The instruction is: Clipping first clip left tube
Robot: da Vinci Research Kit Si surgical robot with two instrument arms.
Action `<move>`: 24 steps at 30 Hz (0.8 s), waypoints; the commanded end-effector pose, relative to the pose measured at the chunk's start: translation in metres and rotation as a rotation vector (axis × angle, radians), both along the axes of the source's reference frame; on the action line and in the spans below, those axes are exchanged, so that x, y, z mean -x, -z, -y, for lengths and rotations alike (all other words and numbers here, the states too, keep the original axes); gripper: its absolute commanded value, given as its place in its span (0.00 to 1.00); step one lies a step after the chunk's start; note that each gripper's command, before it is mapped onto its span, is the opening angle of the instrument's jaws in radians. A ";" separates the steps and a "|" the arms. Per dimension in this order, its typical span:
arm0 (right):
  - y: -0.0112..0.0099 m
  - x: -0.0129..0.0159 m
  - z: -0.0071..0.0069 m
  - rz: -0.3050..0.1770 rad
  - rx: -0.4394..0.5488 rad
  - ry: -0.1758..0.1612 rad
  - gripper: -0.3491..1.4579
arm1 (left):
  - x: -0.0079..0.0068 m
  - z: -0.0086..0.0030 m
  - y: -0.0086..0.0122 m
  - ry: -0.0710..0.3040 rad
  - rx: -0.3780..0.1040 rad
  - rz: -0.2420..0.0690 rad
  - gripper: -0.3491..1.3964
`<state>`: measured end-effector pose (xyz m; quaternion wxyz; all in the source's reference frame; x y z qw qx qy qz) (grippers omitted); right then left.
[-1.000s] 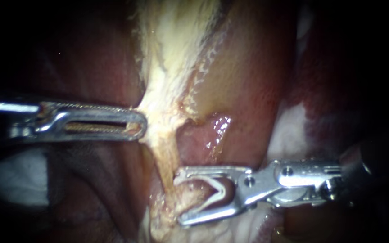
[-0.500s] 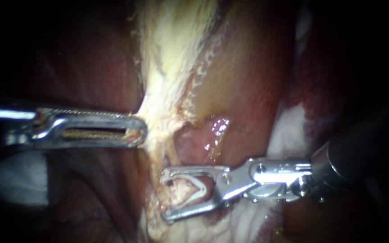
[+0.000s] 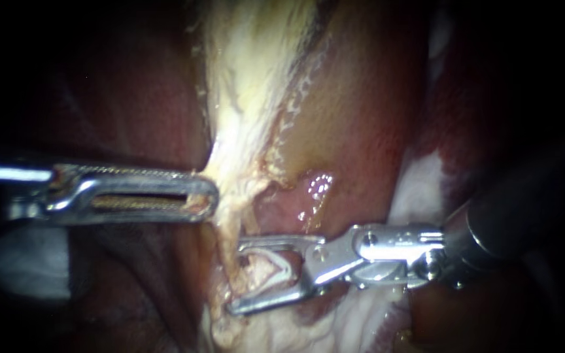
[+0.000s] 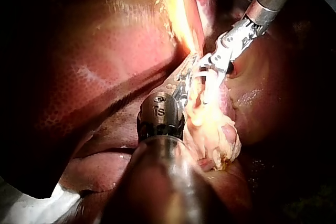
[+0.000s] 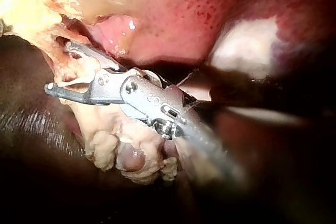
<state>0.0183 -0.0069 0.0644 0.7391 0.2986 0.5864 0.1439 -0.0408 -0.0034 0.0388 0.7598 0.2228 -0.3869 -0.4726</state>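
— Start nearest, lower right of the endoscope view: how does my right instrument (image 3: 237, 276) sit?

— Its jaws stand spread, carrying an unsqueezed white clip (image 3: 288, 267) from both sides, astride the tube (image 3: 231, 221) just below centre.

— What would make the closure good?

— I'd want both jaw tips showing past the tube's far edge. The clip should sit square across it, clear of the lumpy fat (image 3: 256, 327) below. Then one steady squeeze.

— And my left instrument (image 3: 209, 196)?

— Middle left, jaws clamped on the edge of the pale tissue (image 3: 250, 98), which looks drawn toward them. I'd keep that tension.

— What can't you judge?

— Whether the clip's legs reach right around the tube, because tissue fills the gap. Farther back, the pale tissue is cut off at the top edge, and the corners are too dark to read.
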 end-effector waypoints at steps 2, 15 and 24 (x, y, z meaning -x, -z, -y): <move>0.0001 -0.0002 0.0002 -0.012 -0.002 0.014 0.52 | 0.0000 0.0000 0.0000 -0.001 0.000 0.000 0.00; 0.0023 -0.0012 0.0023 -0.082 0.005 0.100 0.52 | -0.0001 -0.0003 -0.0001 -0.002 -0.001 0.001 0.00; 0.0017 -0.0022 0.0033 -0.090 -0.010 0.117 0.51 | -0.0002 -0.0006 -0.0004 -0.003 -0.002 0.003 0.00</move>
